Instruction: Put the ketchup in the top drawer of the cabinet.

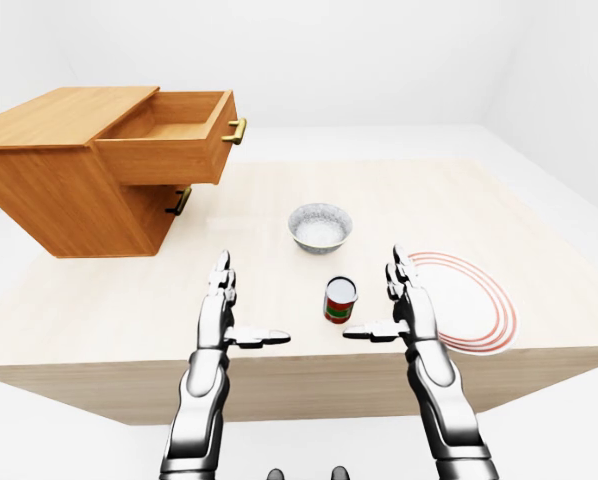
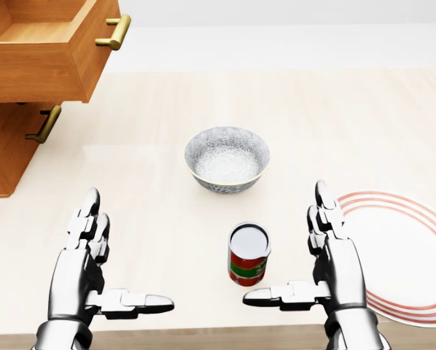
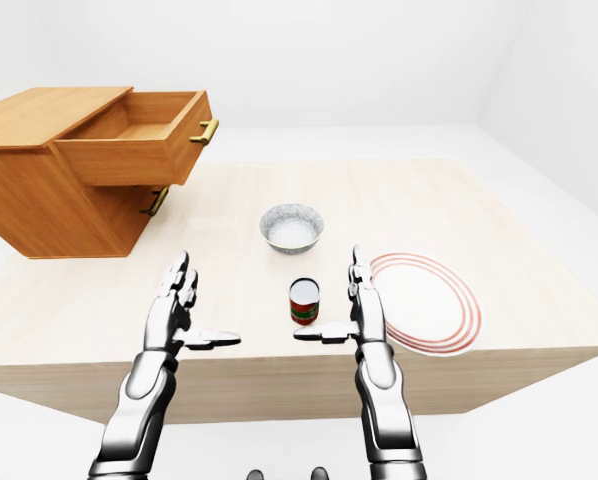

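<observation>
We see a red can with a green band and silvery top on the pale wood surface. Beside the can, a white plate carries red rings; the bowl is speckled grey-white, the cabinet honey-brown with brass handles.

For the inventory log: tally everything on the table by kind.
Cabinet: 1
Bowl: 1
Can: 1
Plate: 1
Total: 4

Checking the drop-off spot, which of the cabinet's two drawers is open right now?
The top drawer, pulled well out so its inside shows. The bottom drawer beneath it sits nearly flush with the cabinet, only its brass handle sticking out.
</observation>
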Available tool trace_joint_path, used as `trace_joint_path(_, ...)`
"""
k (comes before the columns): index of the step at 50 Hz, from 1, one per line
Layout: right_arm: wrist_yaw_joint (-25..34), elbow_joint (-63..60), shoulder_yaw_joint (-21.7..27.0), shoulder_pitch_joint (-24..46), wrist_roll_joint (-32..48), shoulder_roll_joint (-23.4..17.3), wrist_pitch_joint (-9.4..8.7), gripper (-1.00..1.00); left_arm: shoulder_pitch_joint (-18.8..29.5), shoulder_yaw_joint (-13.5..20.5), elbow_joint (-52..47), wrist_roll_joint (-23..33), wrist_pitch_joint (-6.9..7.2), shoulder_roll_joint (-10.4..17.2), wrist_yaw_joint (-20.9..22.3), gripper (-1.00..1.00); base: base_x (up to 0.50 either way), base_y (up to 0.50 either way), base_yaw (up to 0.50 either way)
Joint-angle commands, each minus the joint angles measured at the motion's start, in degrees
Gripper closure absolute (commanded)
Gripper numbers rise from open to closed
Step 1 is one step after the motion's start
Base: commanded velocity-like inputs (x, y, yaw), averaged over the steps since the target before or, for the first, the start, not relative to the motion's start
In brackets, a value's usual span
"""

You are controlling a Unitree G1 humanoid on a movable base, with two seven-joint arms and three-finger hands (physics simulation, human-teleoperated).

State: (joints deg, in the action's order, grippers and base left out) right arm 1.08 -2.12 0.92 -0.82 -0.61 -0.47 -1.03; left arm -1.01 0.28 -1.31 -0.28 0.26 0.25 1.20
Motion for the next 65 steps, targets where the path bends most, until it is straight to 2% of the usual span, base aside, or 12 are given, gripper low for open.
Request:
trace_joint_path(1, 2.1, -6.5, 1.5, -2.4, -0.9, -0.6, -2.91, -1.00, -2.8, 0.5, -5.2, -0.9, 1.88, 0.4, 2.6, -1.00, 0.00, 0.00, 0.00)
trace_joint_path(5, 2.5, -10.7, 1.4, -3.9, -1.0, -0.5, -3.97, -1.00, -4.3, 1.3, -10.6, -1.9, 4.74, 0.6, 3.1, -1.00, 0.00, 0.00, 0.00)
trace_joint_path(20, 3.5, -33.5, 0.2, -11.9, -1.5, 0.3, -3.97, -1.00, -15.5, 6.2, -42.0, -9.2, 4.74, -0.5, 9.7, -1.00, 0.00, 0.00, 0.00)
trace_joint_path(31, 2.9, -45.8, 3.0, -16.0, -2.6, 2.1, -3.97, -1.00, -18.7, 13.2, -55.6, -13.6, 4.74, -3.7, 13.7, -1.00, 0.00, 0.00, 0.00)
trace_joint_path(36, 3.8, -51.9, 1.7, -18.8, -2.3, 2.0, -3.97, -1.00, -18.5, 16.6, -58.6, -15.1, 4.74, -5.1, 15.2, -1.00, 0.00, 0.00, 0.00)
trace_joint_path(41, 4.8, -54.1, 0.9, -20.4, -1.5, 1.9, -3.97, -1.00, -21.4, 15.8, -58.7, -17.9, 4.74, -2.8, 13.0, -1.00, 0.00, 0.00, 0.00)
trace_joint_path(45, 5.7, -56.0, 2.2, -20.8, -2.2, 2.3, -3.97, -1.00, -26.0, 13.2, -58.7, -21.7, 4.74, 2.5, 8.5, -1.00, 0.00, 0.00, 0.00)
trace_joint_path(48, 6.6, -55.7, 2.6, -21.0, -2.0, 2.5, -3.97, -1.00, -27.4, 11.8, -58.7, -22.7, 4.74, 4.7, 6.5, -1.00, 0.00, 0.00, 0.00)
trace_joint_path(52, 7.7, -55.9, 2.4, -21.8, -2.3, 2.8, -3.97, -1.00, -27.9, 10.5, -58.7, -22.0, 4.74, 5.0, 6.4, -1.00, 0.42, 0.00, 0.00)
trace_joint_path(57, 8.2, -54.1, 1.6, -22.0, -1.7, 2.6, -3.97, -1.00, -26.8, 12.6, -58.7, -23.9, 4.74, 5.1, 6.3, -1.00, 0.50, 0.00, 0.00)
trace_joint_path(63, 8.2, -54.9, 2.2, -21.9, -2.3, 2.6, -3.97, -1.00, -26.1, 12.5, -58.7, -23.7, 4.74, 5.1, 6.0, -1.00, 0.50, 0.00, 0.00)
trace_joint_path(65, 8.2, -55.1, 0.6, -22.9, -0.4, 2.1, -3.97, -1.00, -27.1, 13.9, -58.7, -26.6, 4.74, 6.1, 5.8, -1.00, 0.50, 0.00, 0.00)
